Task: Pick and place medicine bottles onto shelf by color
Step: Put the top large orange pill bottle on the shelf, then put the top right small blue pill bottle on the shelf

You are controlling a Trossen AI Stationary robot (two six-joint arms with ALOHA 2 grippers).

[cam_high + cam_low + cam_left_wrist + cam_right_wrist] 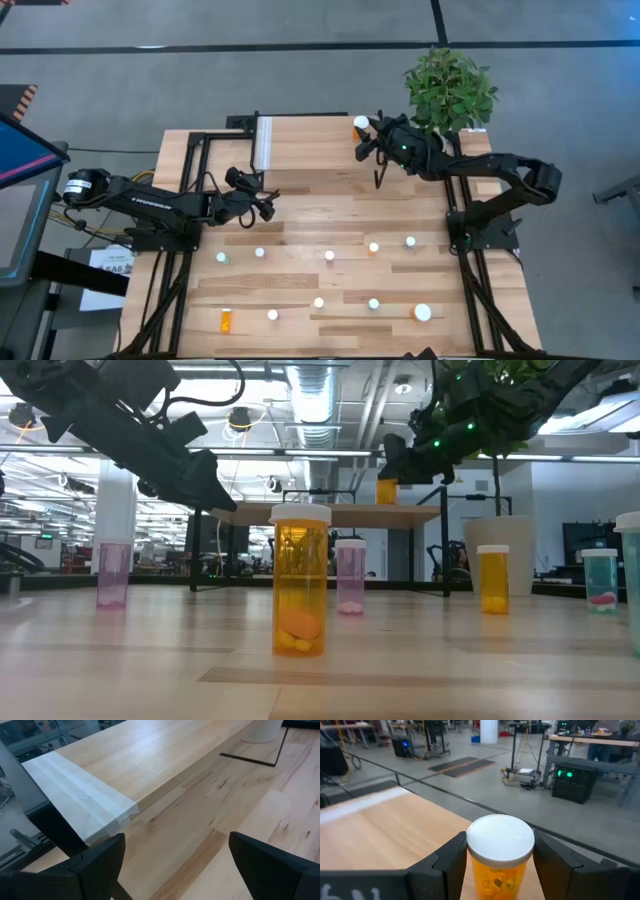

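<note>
Bottles: one orange bottle (500, 862) on shelf (310, 140), right hand (361, 135) clamping; left hand (262, 193) wide, empty.

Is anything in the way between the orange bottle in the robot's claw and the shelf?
No. The right gripper holds the orange bottle between its fingers, already over the shelf near its far right corner. Nothing visible lies between them there.
</note>
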